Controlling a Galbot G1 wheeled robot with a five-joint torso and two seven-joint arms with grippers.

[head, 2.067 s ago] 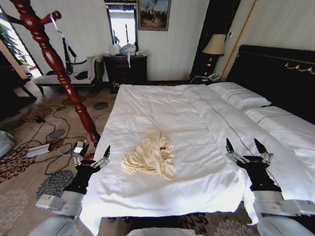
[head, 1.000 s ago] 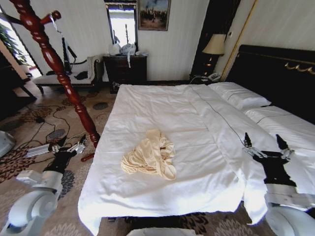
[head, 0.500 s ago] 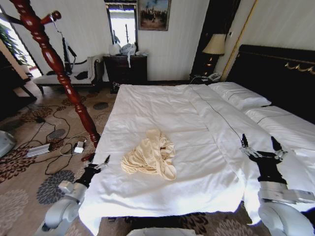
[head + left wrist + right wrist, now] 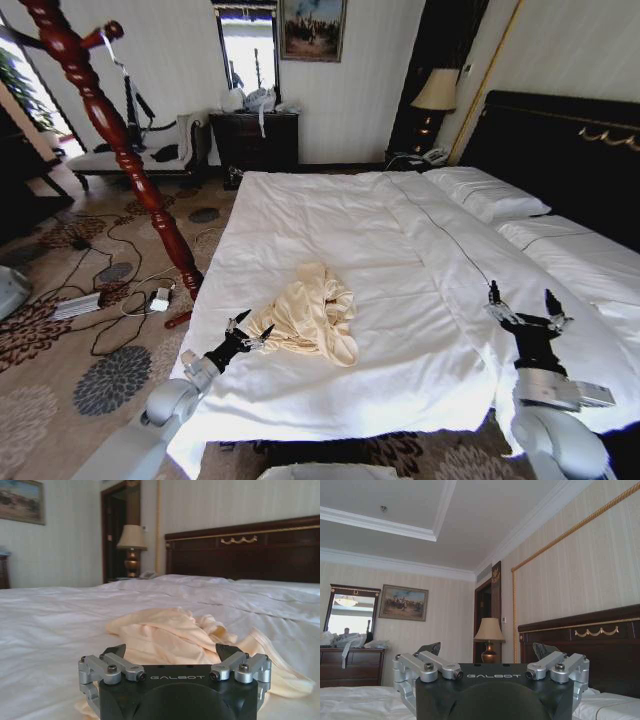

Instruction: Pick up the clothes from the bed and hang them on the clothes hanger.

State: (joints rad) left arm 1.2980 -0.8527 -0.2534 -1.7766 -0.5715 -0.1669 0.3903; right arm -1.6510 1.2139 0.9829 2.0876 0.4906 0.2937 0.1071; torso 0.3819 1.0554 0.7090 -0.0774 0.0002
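Head view: the left tool [image 4: 250, 333], jaws spread, has been brought to the crumpled cream garment's [image 4: 310, 315] near-left edge; the open right tool [image 4: 524, 310] is parked, so grasping seems imminent.

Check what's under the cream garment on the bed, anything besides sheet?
The crumpled cream garment lies directly on the bed's white sheet; sheet shows all around it. Whatever sits beneath its folds is covered. The left gripper, open, is at its near edge; the right gripper is open over the bed's right side.
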